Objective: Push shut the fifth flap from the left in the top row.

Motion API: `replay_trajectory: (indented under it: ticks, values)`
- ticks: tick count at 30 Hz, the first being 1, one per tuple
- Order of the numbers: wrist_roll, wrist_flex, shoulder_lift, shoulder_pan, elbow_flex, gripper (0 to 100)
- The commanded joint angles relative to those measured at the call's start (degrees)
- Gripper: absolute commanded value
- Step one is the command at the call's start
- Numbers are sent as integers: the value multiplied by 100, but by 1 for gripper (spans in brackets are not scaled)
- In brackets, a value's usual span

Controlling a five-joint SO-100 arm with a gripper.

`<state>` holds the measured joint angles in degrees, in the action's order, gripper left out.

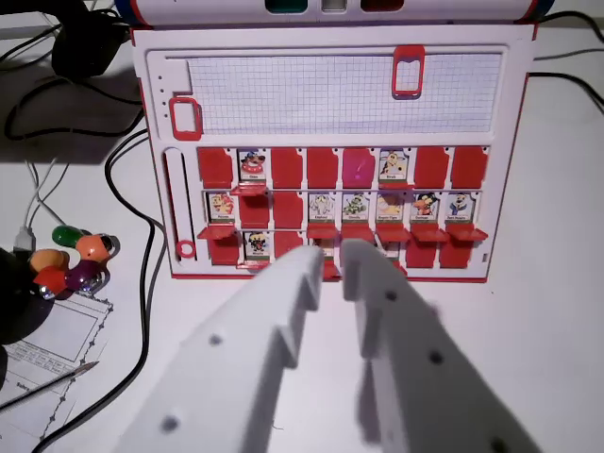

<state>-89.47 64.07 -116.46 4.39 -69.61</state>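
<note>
Pincer (pixel 332 260) parted, low before flap board (pixel 330 104)

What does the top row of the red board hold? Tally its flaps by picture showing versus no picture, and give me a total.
Flaps showing a picture: 2
Flaps showing no picture: 6
Total in the top row: 8
</note>
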Motion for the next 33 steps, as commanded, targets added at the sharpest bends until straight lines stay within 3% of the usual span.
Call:
replay_trajectory:
  ticks: [1,33]
  values:
    - [-105,26,-686,18,-88,2]
    - [-202,105,-1784,-105,-905,2]
